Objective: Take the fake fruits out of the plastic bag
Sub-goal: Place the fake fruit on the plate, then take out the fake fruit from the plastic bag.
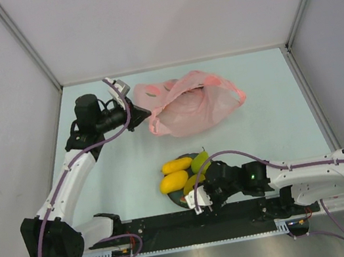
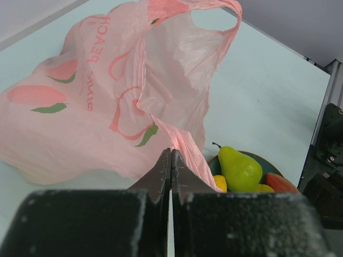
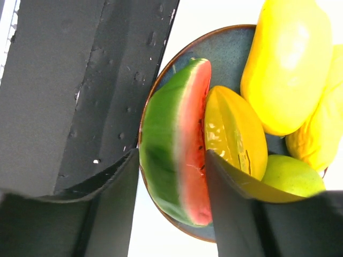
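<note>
The left gripper (image 2: 171, 152) is shut, with the edge of the pink plastic bag (image 1: 188, 105) apparently pinched, beyond the plate (image 3: 225, 48); the right gripper (image 3: 171, 155) is held part open astride the watermelon slice (image 3: 166, 107) on the plate, beside yellow mangoes (image 3: 284, 59) and a green pear (image 2: 238, 168).

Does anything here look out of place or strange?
Nothing is spilled or broken. Only the round dark blue-grey plate looks overfull: two glossy yellow plastic mangoes seem to overhang its rim, and the plastic watermelon slice stands on edge.
</note>
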